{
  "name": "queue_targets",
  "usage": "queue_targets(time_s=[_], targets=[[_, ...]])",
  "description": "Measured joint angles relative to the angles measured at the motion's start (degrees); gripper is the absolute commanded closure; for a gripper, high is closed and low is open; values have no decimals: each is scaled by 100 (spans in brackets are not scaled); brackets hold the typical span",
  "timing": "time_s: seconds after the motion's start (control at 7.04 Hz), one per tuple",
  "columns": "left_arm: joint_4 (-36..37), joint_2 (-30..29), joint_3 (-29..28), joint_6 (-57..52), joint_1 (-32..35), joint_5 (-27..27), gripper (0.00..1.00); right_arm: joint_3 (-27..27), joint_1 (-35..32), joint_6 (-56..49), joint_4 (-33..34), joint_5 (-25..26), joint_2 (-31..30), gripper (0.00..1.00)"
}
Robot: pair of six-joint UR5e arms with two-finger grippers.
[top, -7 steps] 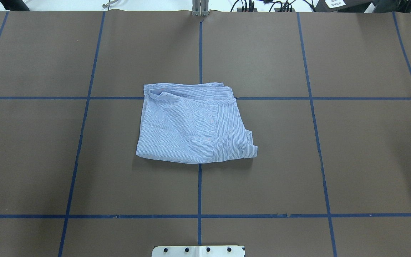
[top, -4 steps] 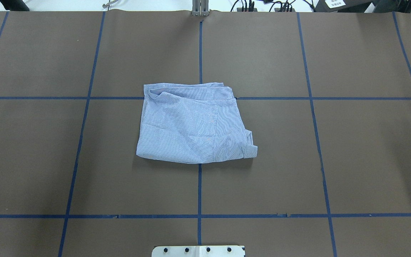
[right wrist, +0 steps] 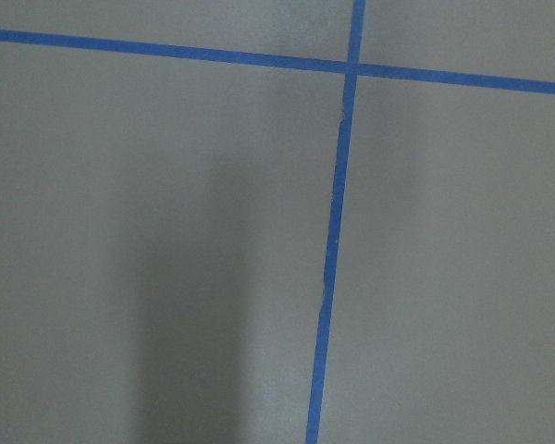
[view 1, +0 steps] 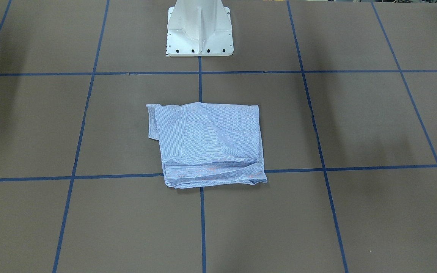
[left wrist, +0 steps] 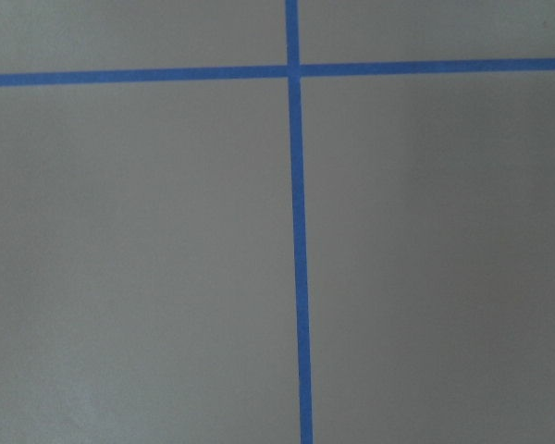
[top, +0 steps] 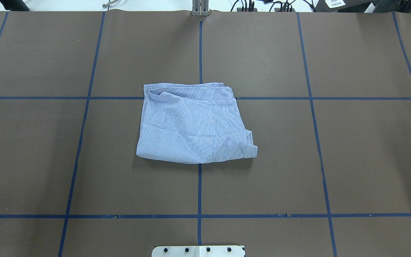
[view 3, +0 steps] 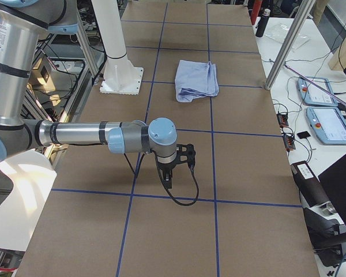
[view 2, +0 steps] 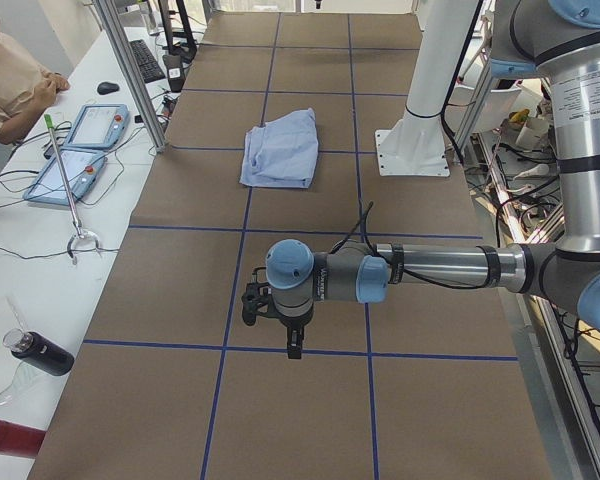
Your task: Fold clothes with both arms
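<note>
Shirt (top: 194, 123) folded into rough rectangle, centre of overhead frame, flat on brown table (top: 351, 160), over crossing of blue tape lines (top: 199, 185). Light blue, fine white stripes. Top layer wrinkled, vertical seam right of middle, small flap jutting at lower right corner. Front-facing view: layered edges stacked along bottom side. Left gripper (view 2: 291, 345) and right gripper (view 3: 168, 182) above bare table, well apart from shirt. Seen in side views only, so cannot tell whether fingers apart or together.
</note>
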State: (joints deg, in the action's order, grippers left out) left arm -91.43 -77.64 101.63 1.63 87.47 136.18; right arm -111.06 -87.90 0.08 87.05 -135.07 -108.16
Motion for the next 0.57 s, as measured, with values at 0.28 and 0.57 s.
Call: queue_targets(time_s=[0.28, 0.57], targets=[[-9, 3, -96, -4, -1, -3, 0, 5, 1, 1, -3, -1, -13, 0], [-5, 3, -122, -4, -2, -3, 0, 5, 1, 1, -3, 1, -19, 0]])
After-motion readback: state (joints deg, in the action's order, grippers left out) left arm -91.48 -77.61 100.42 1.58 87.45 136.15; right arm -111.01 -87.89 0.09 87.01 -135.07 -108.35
